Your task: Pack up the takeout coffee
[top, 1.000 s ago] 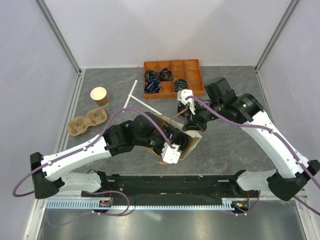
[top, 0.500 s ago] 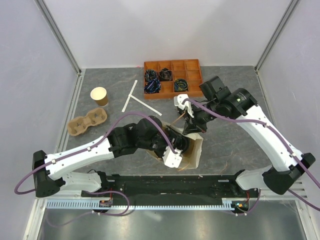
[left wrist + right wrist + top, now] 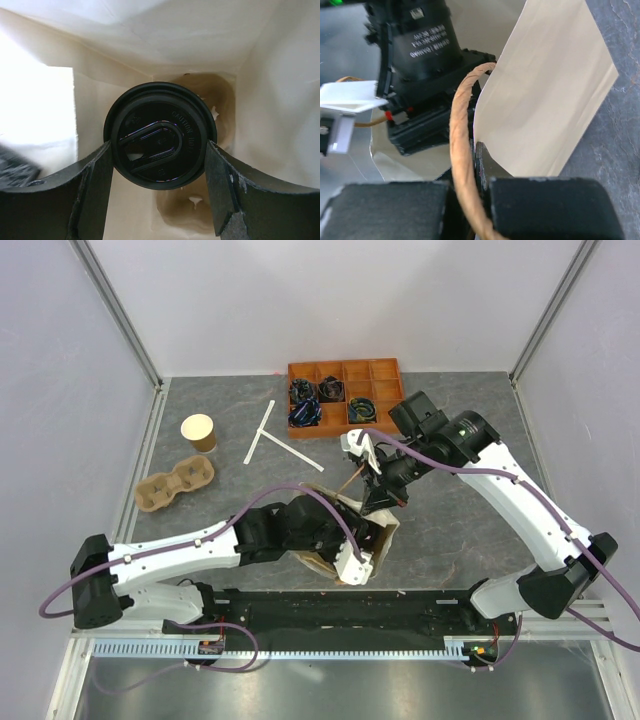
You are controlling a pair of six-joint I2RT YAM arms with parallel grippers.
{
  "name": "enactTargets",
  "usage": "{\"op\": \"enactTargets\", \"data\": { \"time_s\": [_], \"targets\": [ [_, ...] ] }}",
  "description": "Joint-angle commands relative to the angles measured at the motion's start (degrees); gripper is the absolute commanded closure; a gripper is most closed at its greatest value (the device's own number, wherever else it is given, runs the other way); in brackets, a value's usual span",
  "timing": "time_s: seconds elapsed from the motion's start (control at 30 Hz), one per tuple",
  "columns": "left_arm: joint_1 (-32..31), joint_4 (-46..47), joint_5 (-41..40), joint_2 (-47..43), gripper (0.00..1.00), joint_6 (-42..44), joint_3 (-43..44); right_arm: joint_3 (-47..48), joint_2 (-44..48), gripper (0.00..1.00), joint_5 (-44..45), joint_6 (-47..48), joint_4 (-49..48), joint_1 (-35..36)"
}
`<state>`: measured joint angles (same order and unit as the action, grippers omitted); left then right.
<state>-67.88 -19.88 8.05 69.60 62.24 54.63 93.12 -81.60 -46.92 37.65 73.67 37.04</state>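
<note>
Lid toward the left wrist camera, the takeout coffee (image 3: 160, 149) sits inside the paper bag (image 3: 150, 30), pale bag walls on every side; only its round black lid shows, with raised lettering near the rim; whether the cup touches the bag's floor cannot be told. The left pincer (image 3: 160, 156) holds it, one dark finger (image 3: 95, 185) pressed against the lid's left edge and the other against its right edge; from above, that pincer (image 3: 360, 545) is pushed into the bag's mouth and the cup itself is hidden.

The bag (image 3: 388, 538) lies near the middle of the grey tabletop (image 3: 460, 530), its opening turned toward the left arm. The right pincer (image 3: 470, 180) is clamped shut on the rim of the bag's cream wall, just beside the twisted paper handle (image 3: 461, 125), which arches up past its fingers; in the overhead view this pincer (image 3: 378, 502) hangs at the bag's far edge.

Well apart, at far left, a lidless brown cup (image 3: 199, 430) stands upright; near it lies a tan pulp cup carrier (image 3: 175, 483); two white sticks (image 3: 270, 435) lie crossed between cup and bag; an orange compartment tray (image 3: 385, 375) with dark items in several cells sits along the back.
</note>
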Motion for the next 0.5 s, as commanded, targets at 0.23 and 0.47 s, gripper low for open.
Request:
{"op": "enactTargets", "data": {
  "time_s": [0.23, 0.47],
  "targets": [
    [-0.2, 4.6, -2.8, 4.8, 0.89, 1.0, -0.5, 0.2, -0.9, 1.00, -7.7, 5.4, 3.4, 1.1],
    [0.6, 3.4, -3.1, 7.6, 0.91, -0.5, -0.4, 2.1, -2.8, 0.99, -5.7, 7.6, 6.0, 1.0]
  ]
}}
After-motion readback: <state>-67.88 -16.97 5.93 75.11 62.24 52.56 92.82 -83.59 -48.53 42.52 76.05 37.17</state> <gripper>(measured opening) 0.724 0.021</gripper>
